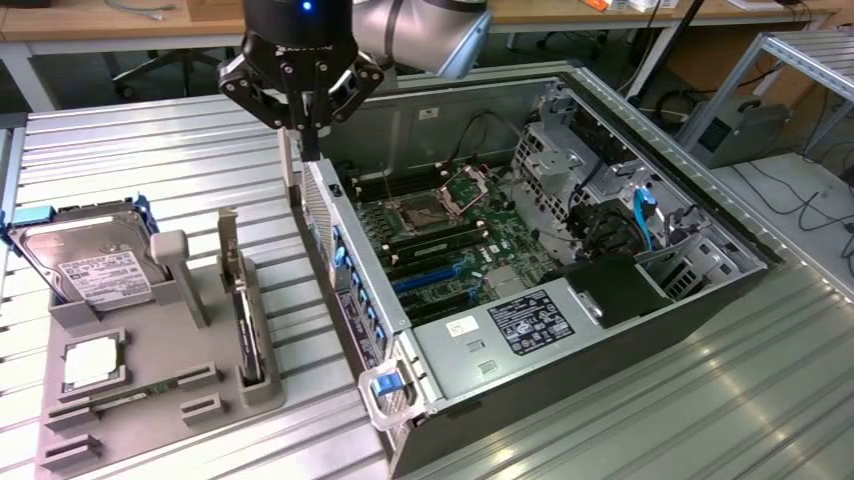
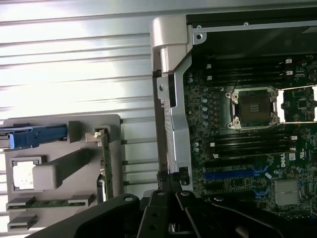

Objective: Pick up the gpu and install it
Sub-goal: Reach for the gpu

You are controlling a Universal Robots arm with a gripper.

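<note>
Exterior view: our hand point(image 1: 311, 152) hangs clenched and empty above the computer case point(image 1: 534, 400) edge; the gpu point(image 1: 247, 312) stands in its grey holder point(image 1: 158, 352).

The arm point(image 1: 424, 35) is a smooth silver-grey tube with a rounded joint cap. It ends in a black cylindrical wrist point(image 1: 300, 25) that carries a small glowing blue light point(image 1: 307, 6). Below that sits the gripper point(image 1: 310, 142), matt black all over and built of flat jointed bars that spread into a diamond outline and narrow to two slim fingers point(image 1: 308, 120). In the wrist view the bars point(image 2: 148, 213) look glossy black with rounded edges, joined by small silver pins point(image 2: 129, 199).
</note>
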